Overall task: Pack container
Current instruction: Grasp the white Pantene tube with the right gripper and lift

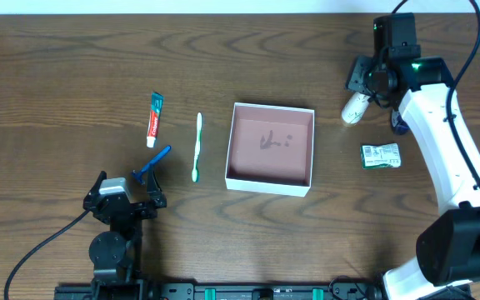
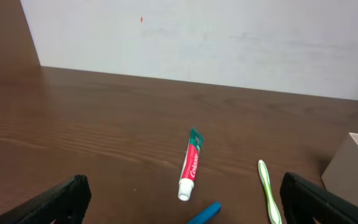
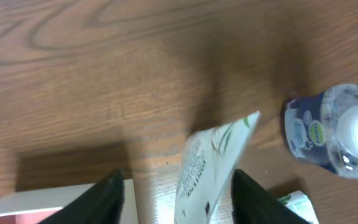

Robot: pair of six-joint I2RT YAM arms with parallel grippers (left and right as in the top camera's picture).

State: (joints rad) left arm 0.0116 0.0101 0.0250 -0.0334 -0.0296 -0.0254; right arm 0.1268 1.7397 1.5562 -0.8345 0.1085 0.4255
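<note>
- Container [image 1: 269,185] lies mid-worktop [image 1: 57,67] in the overhead view. It is at about 8 o'clock from your right tool [image 1: 361,93] and between 2 and 3 o'clock from your left tool [image 1: 126,190], well apart from both.
- Your right tool is half open and closing. In the right wrist view its fingers [image 3: 107,199] straddle a white tube [image 3: 207,168] standing on the worktop, with bare wood showing between the tube and one finger.
- Your left tool is released. The left wrist view shows its fingers [image 2: 58,200] wide apart, gripping nothing.
- Overhead, the green toothbrush [image 1: 197,147] lies at 9 o'clock of the container, just beside its wall. The toothpaste [image 1: 154,119] is farther out at 10 o'clock, and the blue razor [image 1: 152,164] is near 8 o'clock.
- A green-and-white packet [image 1: 381,156] lies at 3 o'clock of the container.
- The right wrist view gives you the clear bottle [image 3: 334,134] with its blue label, at 3 o'clock of the white tube. Overhead, the arm hides most of it.
- The left wrist view catches only a corner of the container at its right edge, and the right wrist view only a strip of white wall and a bit of the pink inside at lower left.
- Only the overhead view looks fully inside: a pinkish-brown floor with a faint dark scribble. Every toiletry you can see lies outside on the worktop.
</note>
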